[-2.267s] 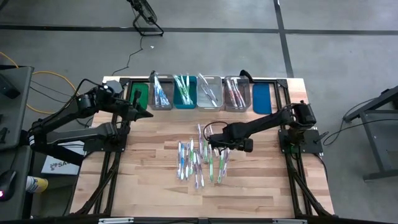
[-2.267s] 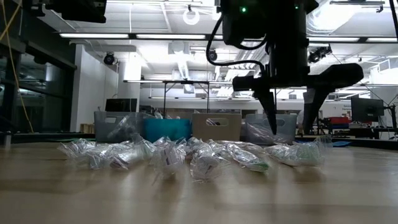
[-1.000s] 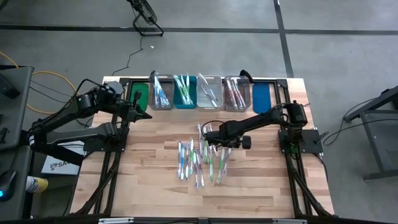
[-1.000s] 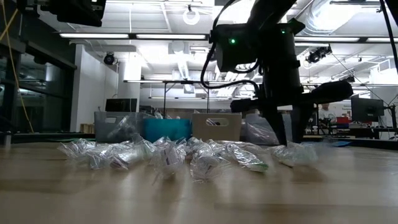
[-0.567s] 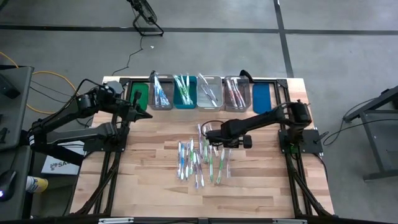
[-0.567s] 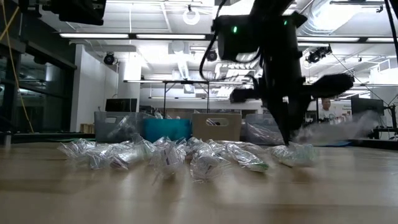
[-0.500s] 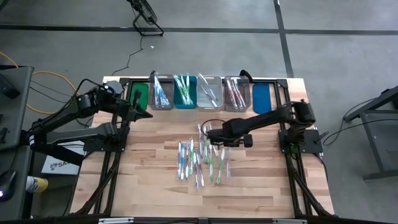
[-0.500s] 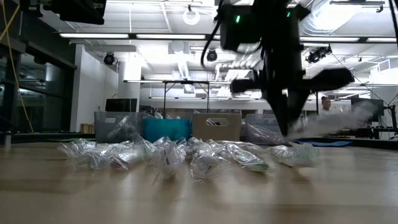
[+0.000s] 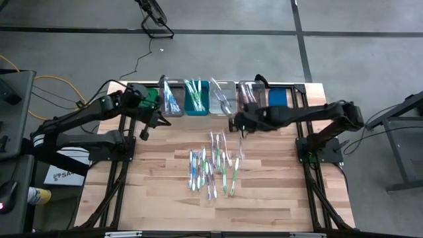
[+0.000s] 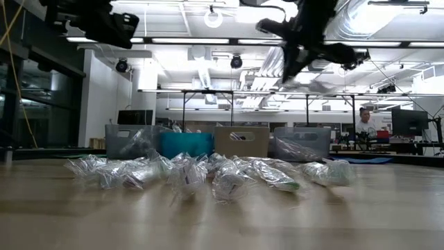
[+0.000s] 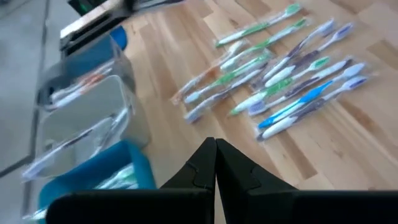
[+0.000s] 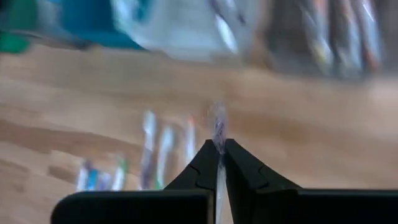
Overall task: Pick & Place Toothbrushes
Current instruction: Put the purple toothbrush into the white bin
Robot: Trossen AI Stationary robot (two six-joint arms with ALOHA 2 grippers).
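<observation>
The right gripper [image 9: 236, 123] is up in the air near the back of the table, just in front of the bins [image 9: 225, 99], and is clenched on one brush [image 12: 217, 127], a wrapped one w/ a purple-looking tip that sticks out between the tips. The rest of the brushes [image 9: 215, 165] lie in a loose pile on the middle of the table [image 9: 165, 178], in clear wrappers, well apart from that gripper. The left gripper [image 9: 147, 118] hangs near the back left, by the flat green mat [image 9: 151, 101]; its fingers [image 11: 214, 163] are pressed together w/ nothing between them. Risk as I judge it: the brush is held only at one thin end, so it can swing or slip out before the bin, esp. because the wrapper is slick. Also it may go into the wrong bin, since the bins stand side by side, touching. The bins are already filled w/ brushes that stick up over the rims, so a dropped brush could catch on them and fall back on the table. The left arm is close to the same row of bins, but not in the way now.
</observation>
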